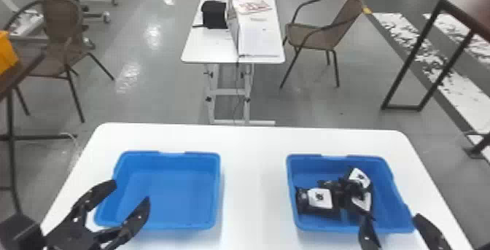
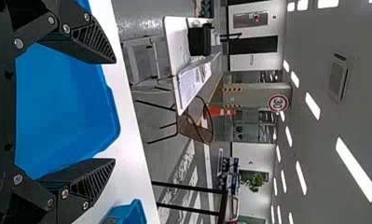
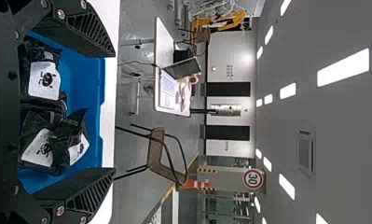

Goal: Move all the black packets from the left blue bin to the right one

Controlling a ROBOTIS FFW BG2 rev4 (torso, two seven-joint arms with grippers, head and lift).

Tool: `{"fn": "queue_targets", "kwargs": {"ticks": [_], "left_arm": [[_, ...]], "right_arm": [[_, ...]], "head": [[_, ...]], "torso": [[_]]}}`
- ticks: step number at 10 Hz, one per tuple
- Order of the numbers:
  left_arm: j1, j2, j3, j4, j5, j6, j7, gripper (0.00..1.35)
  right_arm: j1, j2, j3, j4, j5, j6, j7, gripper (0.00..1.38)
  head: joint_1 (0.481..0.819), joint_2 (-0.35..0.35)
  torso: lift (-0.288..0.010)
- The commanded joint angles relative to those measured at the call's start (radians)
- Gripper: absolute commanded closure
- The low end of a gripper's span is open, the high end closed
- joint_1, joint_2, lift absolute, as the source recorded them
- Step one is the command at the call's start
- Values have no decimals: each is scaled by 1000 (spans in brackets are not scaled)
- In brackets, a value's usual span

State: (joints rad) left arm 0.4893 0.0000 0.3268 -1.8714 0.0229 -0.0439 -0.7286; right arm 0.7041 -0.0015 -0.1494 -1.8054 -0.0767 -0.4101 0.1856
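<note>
My left gripper stands open over the near left corner of the left blue bin, whose floor is bare. In the left wrist view the same gripper has its fingers wide apart with nothing between them. Several black packets with white labels lie in a heap inside the right blue bin. At that bin's near edge is my right gripper, open and holding nothing. The right wrist view has the open gripper with the packets beyond its fingers.
Both bins stand on a white table, with a strip of tabletop between them. Farther off, a second white table carries a black box. Brown chairs stand on the floor behind.
</note>
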Motion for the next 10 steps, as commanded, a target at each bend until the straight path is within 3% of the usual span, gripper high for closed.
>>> {"fn": "queue_targets", "kwargs": {"ticks": [1,10], "left_arm": [[0,-3,0,0,2,2,-2,308],[-6,-3,-12,3,12,27,-2,308]], "right_arm": [[0,2,2,0,-2,0,0,153],[-9,2,4,1,-8,5,0,153]], "head": [[695,-24],[695,-31]], "torso": [[0],[0]]}}
